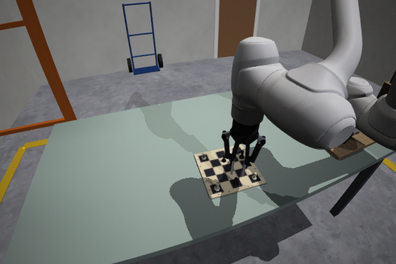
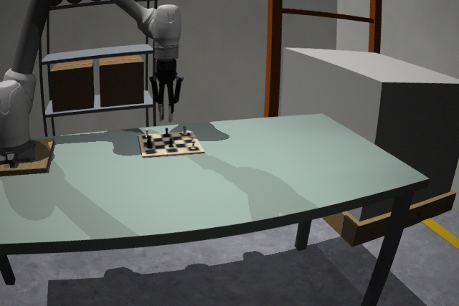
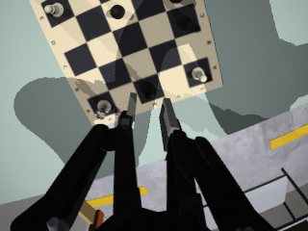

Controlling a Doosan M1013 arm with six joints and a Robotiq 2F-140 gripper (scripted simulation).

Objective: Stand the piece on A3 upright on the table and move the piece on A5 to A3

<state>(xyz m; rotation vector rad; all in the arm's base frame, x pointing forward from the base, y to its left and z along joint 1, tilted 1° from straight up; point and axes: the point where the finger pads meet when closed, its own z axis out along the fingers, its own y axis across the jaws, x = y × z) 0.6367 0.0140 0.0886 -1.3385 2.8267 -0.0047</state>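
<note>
The tool (image 1: 237, 172) (image 2: 166, 120) (image 3: 148, 105) is hanging over the checkered board (image 1: 208, 170) (image 2: 173, 153) (image 3: 53, 43), with its fingers standing a bit apart and holding nothing. The board is lying flat on the worktop (image 1: 105, 171) (image 2: 222, 169) (image 3: 29, 58). Looking from the top, a black piece (image 1: 236, 182) (image 2: 166, 132) (image 3: 148, 89) is standing on A3, near five o'clock on the board. One pale piece (image 1: 217, 187) (image 2: 185, 130) (image 3: 103, 106) is standing at seven o'clock, and another pale piece (image 1: 254, 176) (image 2: 147, 132) (image 3: 198, 74) is standing at four o'clock (one of these two is sitting on A5, but the numbers are looking too tiny to say which)
</note>
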